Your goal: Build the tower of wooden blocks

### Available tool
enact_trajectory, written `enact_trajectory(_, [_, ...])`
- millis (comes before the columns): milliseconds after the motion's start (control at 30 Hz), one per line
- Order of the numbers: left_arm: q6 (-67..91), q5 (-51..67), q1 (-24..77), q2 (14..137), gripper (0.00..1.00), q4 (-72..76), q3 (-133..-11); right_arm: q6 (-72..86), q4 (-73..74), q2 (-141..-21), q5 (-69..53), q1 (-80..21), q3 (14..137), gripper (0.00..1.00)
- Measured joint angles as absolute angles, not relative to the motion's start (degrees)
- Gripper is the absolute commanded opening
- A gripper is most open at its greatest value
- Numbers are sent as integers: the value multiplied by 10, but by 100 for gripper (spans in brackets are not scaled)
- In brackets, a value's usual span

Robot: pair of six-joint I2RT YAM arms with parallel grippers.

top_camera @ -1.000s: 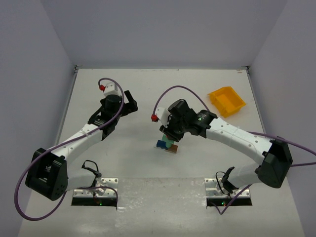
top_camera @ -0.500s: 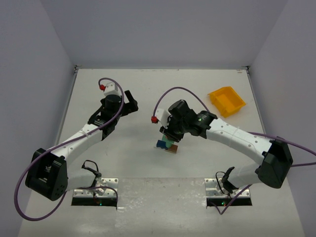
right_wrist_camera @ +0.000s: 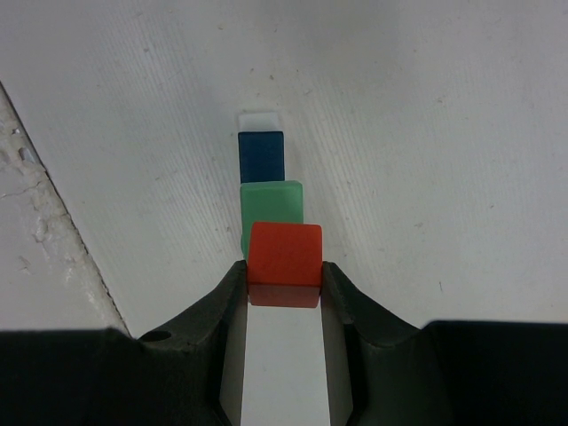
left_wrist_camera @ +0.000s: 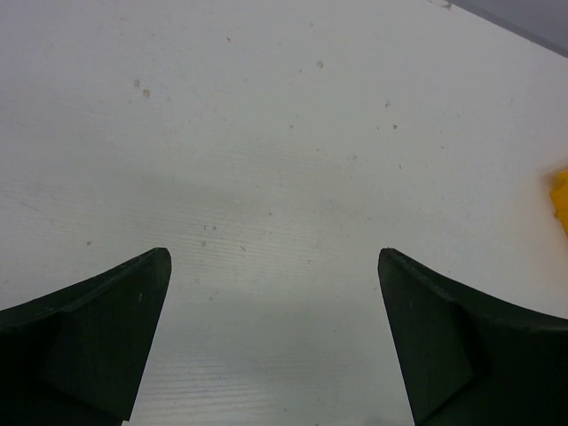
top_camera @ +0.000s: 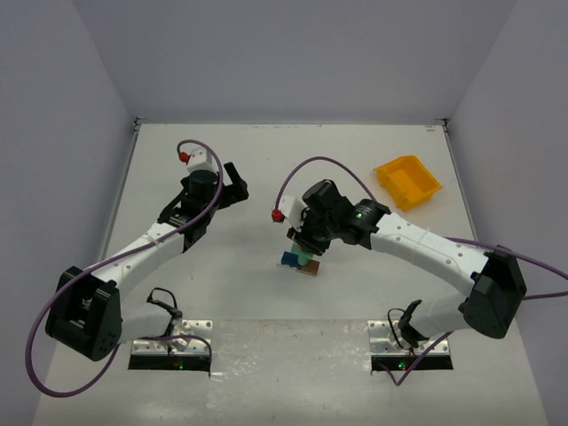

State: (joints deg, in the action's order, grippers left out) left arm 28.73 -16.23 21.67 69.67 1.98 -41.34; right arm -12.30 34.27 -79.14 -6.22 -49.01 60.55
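Wood block tower (top_camera: 302,262) is sitting mid-desk, a little toward the near edge, right under the right arm's wrist. From the top camera its low pieces are lining up in a short row: blue block (top_camera: 289,259) at the left end, mint green block (top_camera: 303,261) in the middle, brown block (top_camera: 310,270) at the right end. The row's long axis is running left to right and dipping slightly toward the near edge. Right gripper (right_wrist_camera: 284,266) is pinching the red block (right_wrist_camera: 284,253) between narrow jaws, one flat face turned up at the wrist camera. In that view the red, mint green and blue blocks are lining up straight away from the fingers. Whether red is touching mint green, cannot tell. Left gripper (left_wrist_camera: 273,256) is hanging with jaws spread wide over the desk (top_camera: 373,151), well apart from the tower. Yellow bin (top_camera: 408,183) is lying near the far right corner
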Motion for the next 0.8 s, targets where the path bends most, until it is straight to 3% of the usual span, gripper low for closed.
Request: enact_trajectory(800, [287,-157,217,696,100,20,-413,-124,343,-804,-67,-490,606,32])
